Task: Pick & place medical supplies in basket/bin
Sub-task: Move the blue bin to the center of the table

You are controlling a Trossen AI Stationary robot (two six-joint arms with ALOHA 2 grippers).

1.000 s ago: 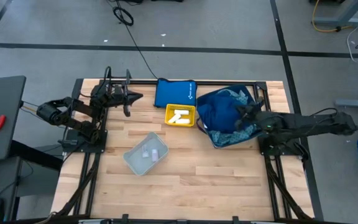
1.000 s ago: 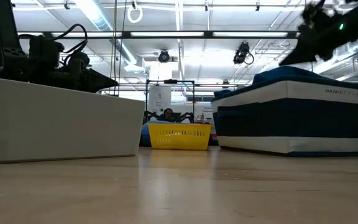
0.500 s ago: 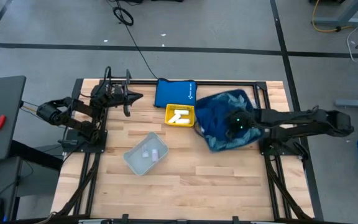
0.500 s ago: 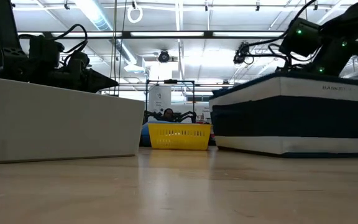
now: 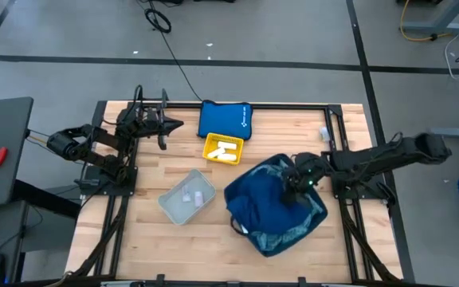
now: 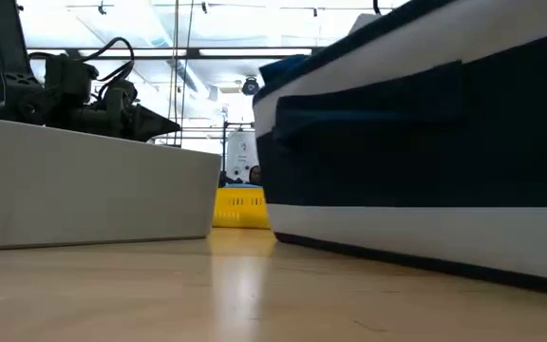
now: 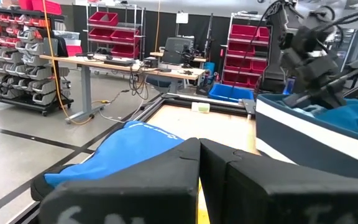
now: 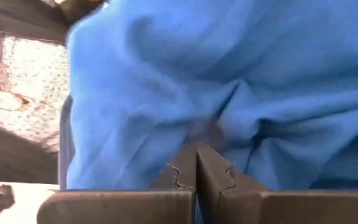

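Observation:
A navy-and-white fabric basket (image 5: 281,231) with a patterned light-blue lining (image 8: 17,106) sits near the table's middle, and a plain dark-blue cloth (image 5: 263,199) is bunched inside it. My right gripper (image 5: 296,188) is shut, its tips in that cloth. A small yellow basket (image 5: 223,149) holds white rolls. A grey bin (image 5: 187,196) holds tiny clear vials. One white packet (image 5: 323,133) lies at the far right. My left gripper (image 5: 175,123) waits shut at the far left, above the table. My right gripper meets the dark-blue cloth (image 8: 229,93) inside the basket with its shut fingertips (image 8: 185,163). The fingers slant down from the table's right side. I cannot tell whether a fold is caught between them. The cloth lies bunched in the basket, which stands on the table.
A flat blue pouch (image 5: 224,119) with a white logo lies at the far edge, behind the yellow basket. In the low view the fabric basket (image 6: 425,142) fills the right half. Bare wood stretches along the near edge.
My right gripper has swung down and toward the near edge, turning at the wrist. The fabric basket with the cloth has slid from the far right toward the near middle and turned about. The yellow basket has been nudged slightly left and askew. The white packet has come into view.

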